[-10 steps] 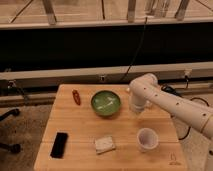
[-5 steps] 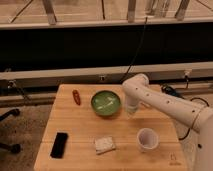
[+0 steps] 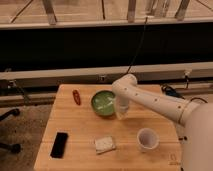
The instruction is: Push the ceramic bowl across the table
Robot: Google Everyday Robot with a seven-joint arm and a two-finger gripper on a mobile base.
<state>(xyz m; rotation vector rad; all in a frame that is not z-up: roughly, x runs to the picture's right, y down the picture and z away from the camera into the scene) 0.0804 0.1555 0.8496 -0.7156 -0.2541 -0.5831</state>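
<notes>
Behind the light wooden table we see a long black wall panel, a pale grey rail and speckled carpet floor; the gripper hangs low over the table's middle.

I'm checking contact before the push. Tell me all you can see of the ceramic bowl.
The ceramic bowl is round and shallow, dark green outside, paler green inside with whitish streaks, glazed-looking. It sits upright on the table, near the far edge. The gripper is low at its right rim, apparently touching it.

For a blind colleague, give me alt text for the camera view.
White robot arm's gripper sits at the right edge of the ceramic bowl on the table. Also there: white cup, black phone, red object, pale block.
</notes>
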